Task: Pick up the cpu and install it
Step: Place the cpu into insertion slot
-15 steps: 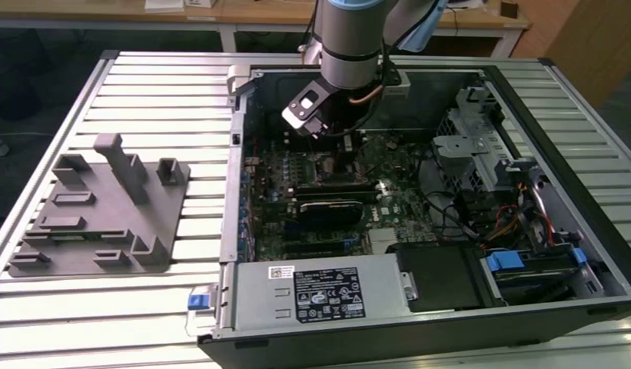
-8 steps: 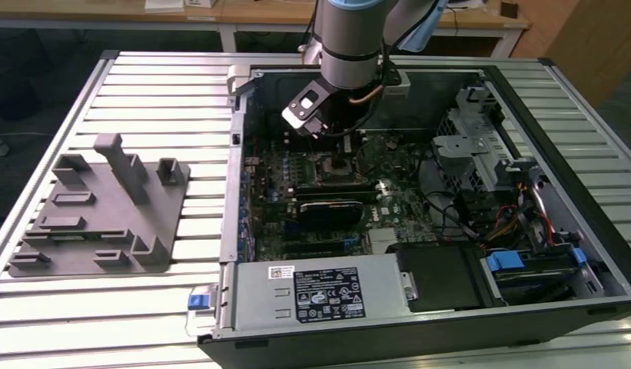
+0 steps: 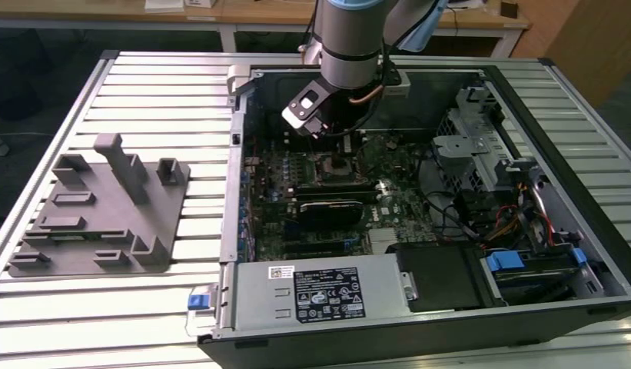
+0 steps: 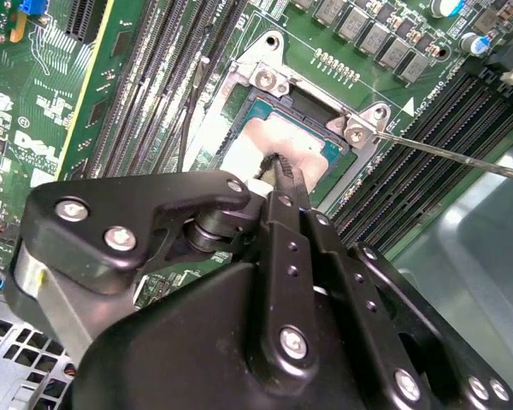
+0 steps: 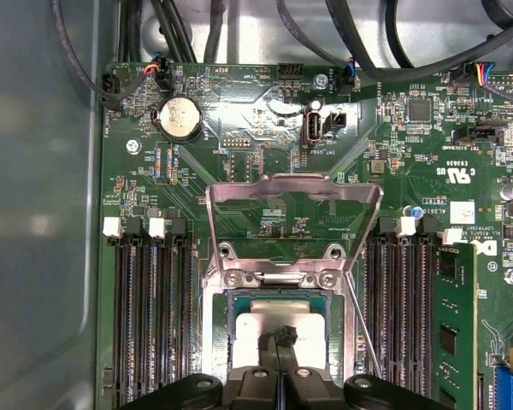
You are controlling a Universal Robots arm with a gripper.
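arm (image 3: pixel 351 46) hung down into the open computer case (image 3: pixel 230 200) in the exterior view, its end low over the motherboard (image 3: pixel 341 181); the grey fixture plate (image 3: pixel 90 223) sat well apart on the tabletop (image 3: pixel 161 84), toward the exterior view's left

in the second wrist view the jaws were clenched together on nothing, fingertips (image 4: pixel 280 171) at the pale top of the cpu (image 4: pixel 303 141), though contact could not be told. the cpu lay inside the socket, and the thin lever wire (image 4: pixel 445 154) stood clear beside it

in the first wrist view the cpu (image 5: pixel 255 337) sat square in the socket below the raised load plate (image 5: pixel 295 184). seating it well probably called for a light, straight-down touch with no sideways drag, since a tilt would likely harm the pins
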